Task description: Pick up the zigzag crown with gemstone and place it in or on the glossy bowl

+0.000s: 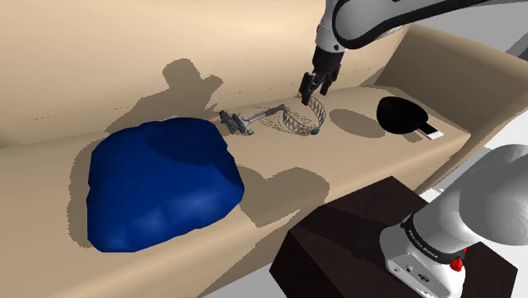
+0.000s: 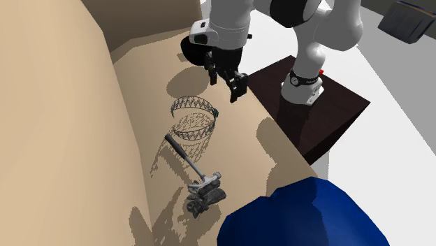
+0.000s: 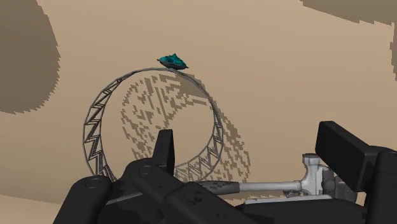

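The crown (image 1: 298, 121) is a thin grey zigzag wire ring with a teal gemstone (image 1: 313, 131), and it lies on the tan surface. My black gripper (image 1: 315, 85) hangs just above its far rim, open and touching nothing. In the second exterior view the gripper (image 2: 225, 85) hovers beside the crown (image 2: 192, 102). In the wrist view the crown (image 3: 95, 127) and its gemstone (image 3: 173, 60) lie ahead of the spread fingers (image 3: 165, 149). The glossy black bowl (image 1: 399, 113) stands apart, toward the shoulder view's right.
A grey hammer (image 1: 245, 120) lies touching or nearly touching the crown on the side away from the bowl. A big blue cushion (image 1: 161, 182) covers the surface further along. A small white flat object (image 1: 430, 133) sits by the bowl. The dark stand (image 1: 372, 241) is at lower right.
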`<state>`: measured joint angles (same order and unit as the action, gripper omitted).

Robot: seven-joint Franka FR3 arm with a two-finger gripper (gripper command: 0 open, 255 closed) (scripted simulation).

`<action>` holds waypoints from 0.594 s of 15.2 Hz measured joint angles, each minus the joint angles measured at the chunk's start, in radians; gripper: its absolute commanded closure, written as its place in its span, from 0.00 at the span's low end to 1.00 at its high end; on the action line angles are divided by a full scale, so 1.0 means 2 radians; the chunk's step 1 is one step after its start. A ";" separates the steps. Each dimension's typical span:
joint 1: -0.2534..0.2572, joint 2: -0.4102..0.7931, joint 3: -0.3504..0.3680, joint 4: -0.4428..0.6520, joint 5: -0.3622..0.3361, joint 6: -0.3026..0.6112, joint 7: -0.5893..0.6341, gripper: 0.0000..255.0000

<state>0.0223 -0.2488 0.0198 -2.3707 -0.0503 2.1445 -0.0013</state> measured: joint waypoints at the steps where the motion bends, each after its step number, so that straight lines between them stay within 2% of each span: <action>1: 0.000 0.022 0.003 0.008 -0.005 0.011 0.005 0.00; 9: 0.001 0.161 0.009 0.058 -0.049 0.082 0.035 0.00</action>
<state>0.0244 0.0741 0.0383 -2.2550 -0.1473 2.3079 0.0682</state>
